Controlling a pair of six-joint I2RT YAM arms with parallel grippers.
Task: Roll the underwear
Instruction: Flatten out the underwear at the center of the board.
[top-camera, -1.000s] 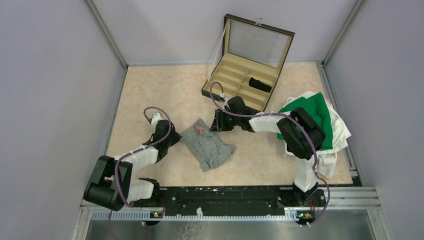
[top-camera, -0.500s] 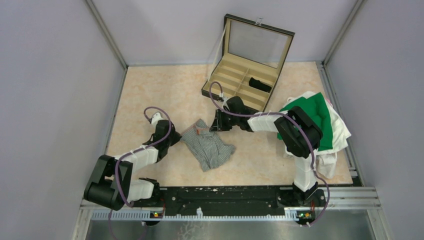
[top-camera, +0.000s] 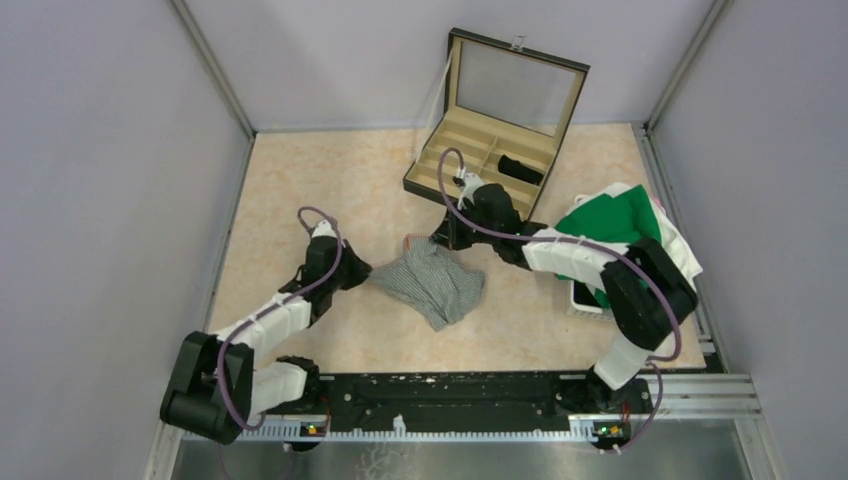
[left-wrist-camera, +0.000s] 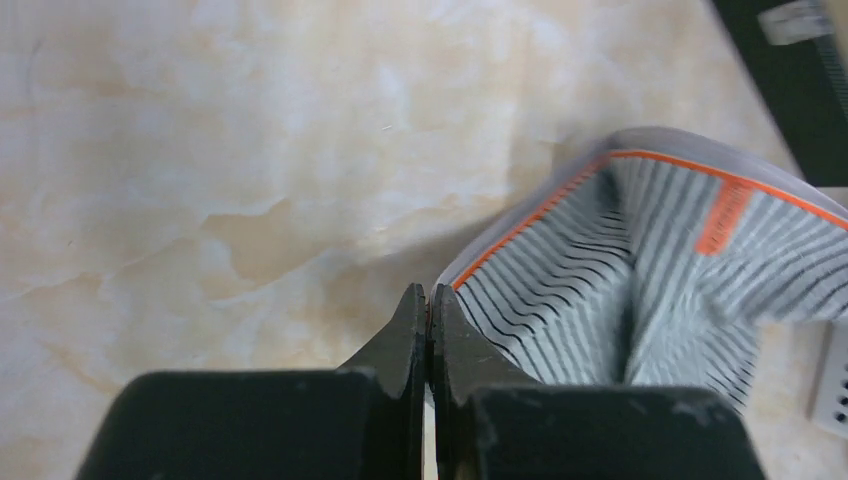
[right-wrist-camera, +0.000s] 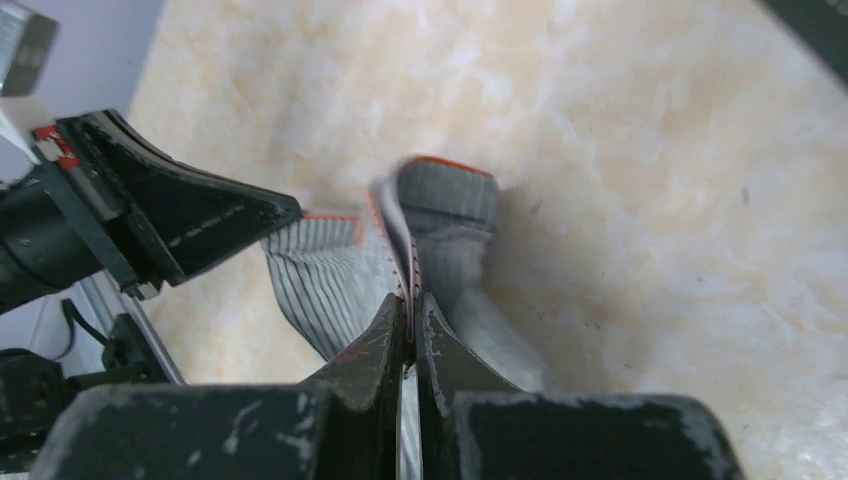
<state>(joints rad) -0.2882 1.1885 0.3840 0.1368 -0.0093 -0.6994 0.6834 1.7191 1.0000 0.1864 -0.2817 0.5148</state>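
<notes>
Bases of both arms are sitting on the black rail (top-camera: 440, 400) at the near edge of the beige marbled tabletop (top-camera: 300, 180). From there the left arm is reaching forward and to the right, and the left gripper (top-camera: 355, 270) is clenching the near-left end of the waistband of the grey striped underwear (top-camera: 435, 288). In the left wrist view its jaws are pressing together on the band, right at the thin orange trim (left-wrist-camera: 540, 215), while the orange label (left-wrist-camera: 725, 215) is showing farther along the inside of the band.

The right arm is bending in from the right side, and the right gripper (top-camera: 437, 240) is pinching the other end of the same waistband, jaws tight on a fold of it. The band is stretching between the two grippers, and the rest of the garment is draping toward the near right, onto the tabletop.

Beyond the right arm's elbow, a pile of green and white clothes (top-camera: 625, 225) is lying by the right edge. Farther back, the compartmented case (top-camera: 470, 165) is standing with its lid (top-camera: 520, 85) raised, and the black underwear (top-camera: 520, 168) is lying in a compartment on its right side, well apart from both grippers.
</notes>
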